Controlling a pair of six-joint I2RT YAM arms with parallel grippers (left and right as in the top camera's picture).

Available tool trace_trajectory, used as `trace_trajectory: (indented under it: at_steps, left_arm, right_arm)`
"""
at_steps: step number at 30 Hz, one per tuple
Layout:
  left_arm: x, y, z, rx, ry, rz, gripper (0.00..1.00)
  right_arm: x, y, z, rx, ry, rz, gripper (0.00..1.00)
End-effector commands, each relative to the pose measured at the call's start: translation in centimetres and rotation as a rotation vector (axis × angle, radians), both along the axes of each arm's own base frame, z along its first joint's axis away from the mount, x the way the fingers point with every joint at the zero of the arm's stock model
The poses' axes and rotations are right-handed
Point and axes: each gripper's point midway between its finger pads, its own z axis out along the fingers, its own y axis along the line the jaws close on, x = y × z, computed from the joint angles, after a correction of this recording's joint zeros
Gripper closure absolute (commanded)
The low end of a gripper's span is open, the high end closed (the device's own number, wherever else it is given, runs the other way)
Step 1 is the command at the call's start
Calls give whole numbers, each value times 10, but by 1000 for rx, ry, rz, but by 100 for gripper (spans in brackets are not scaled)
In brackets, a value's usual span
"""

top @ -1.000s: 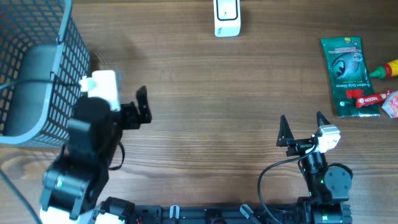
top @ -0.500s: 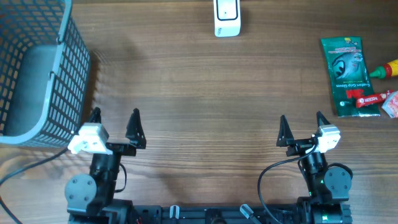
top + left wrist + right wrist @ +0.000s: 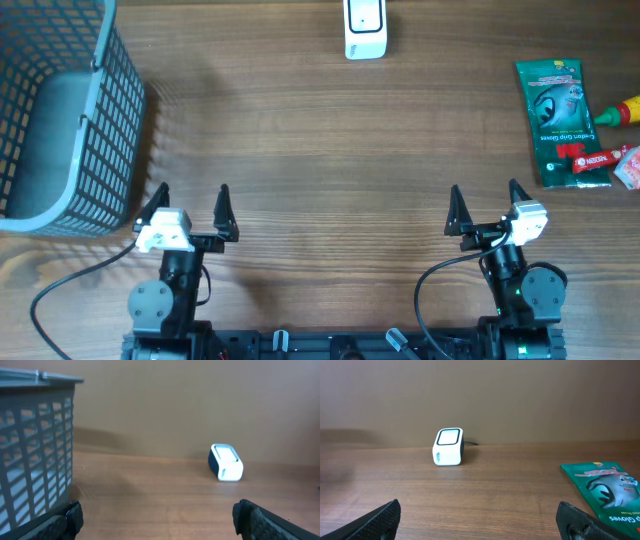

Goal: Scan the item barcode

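The left gripper (image 3: 191,195) and right gripper (image 3: 485,192) each carry two black fingers (image 3: 222,200) tapering to points. Just behind each pincer sits a white block (image 3: 163,230). A black cable (image 3: 418,295) curls back from it past round black joints (image 3: 152,303).

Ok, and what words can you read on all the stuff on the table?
"Grip Gloves": on the green packet, around its middle; the word before it is too blurred to read.
Red label at the packet's lower end: white letters, too small to read.
White scanner: no words I can make out.
Basket: no writing.
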Motion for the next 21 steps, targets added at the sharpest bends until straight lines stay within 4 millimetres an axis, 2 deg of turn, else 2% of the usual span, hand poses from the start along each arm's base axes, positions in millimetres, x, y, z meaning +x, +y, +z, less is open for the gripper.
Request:
trace_trajectory:
  at_steps: [1,5,21]
  left_arm:
    - [5,3,-29,21,43,11,0]
    - [4,3,-46,24,104,9,0]
    - [5,4,-45,23,101,13,0]
  right_arm:
    - [0,-2,3,-9,-14,-14,0]
    - [0,-2,3,-9,-14,-14,0]
    - [0,-2,3,-9,-14,-14,0]
